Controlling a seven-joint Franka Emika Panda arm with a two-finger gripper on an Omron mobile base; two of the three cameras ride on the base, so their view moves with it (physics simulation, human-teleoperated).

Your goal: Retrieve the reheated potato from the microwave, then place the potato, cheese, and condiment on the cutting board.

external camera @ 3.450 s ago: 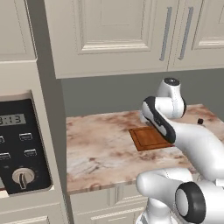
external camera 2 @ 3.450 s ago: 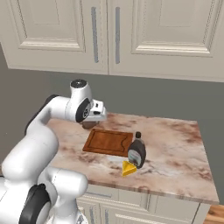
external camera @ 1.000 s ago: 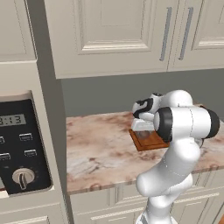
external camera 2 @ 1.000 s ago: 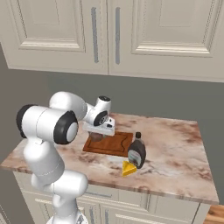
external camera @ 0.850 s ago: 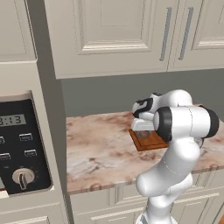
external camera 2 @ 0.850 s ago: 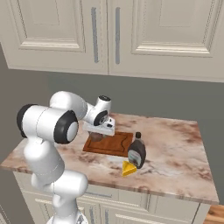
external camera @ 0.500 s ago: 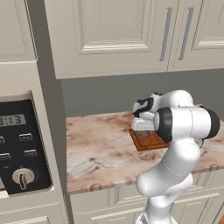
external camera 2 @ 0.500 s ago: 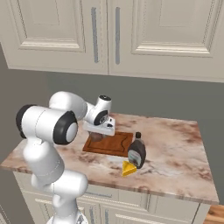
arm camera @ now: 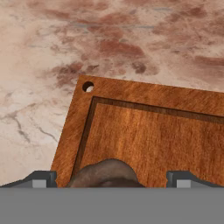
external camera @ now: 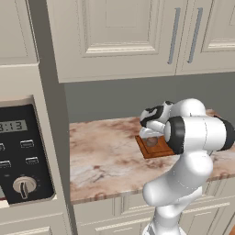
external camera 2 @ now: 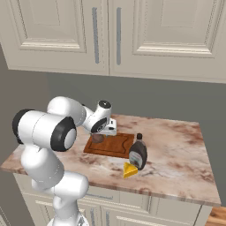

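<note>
The potato (arm camera: 107, 174), a brown lump, lies on the cutting board (arm camera: 148, 131) near its corner with the hanging hole. My gripper (arm camera: 111, 178) is open just above it, one fingertip (arm camera: 41, 178) on each side and a gap to the potato on both. From the base, the gripper (external camera 2: 103, 131) hangs over the potato (external camera 2: 98, 138) at the left end of the cutting board (external camera 2: 115, 145). The condiment (external camera 2: 138, 152) stands on the marble by the board's front right corner, with the cheese (external camera 2: 129, 170) just in front of it. The microwave (external camera: 18, 156) control panel is at the left.
The marble counter (external camera: 101, 156) runs from the microwave column to the right past the board. Upper cabinets (external camera 2: 110, 35) hang above a grey wall. The counter's front edge is close to the cheese. Open marble lies right of the bottle (external camera 2: 176, 150).
Since the earliest frames the arm has swung round and come down over the board's left end. Over the last second it stays almost still and the potato lies on the board between the spread fingers.
</note>
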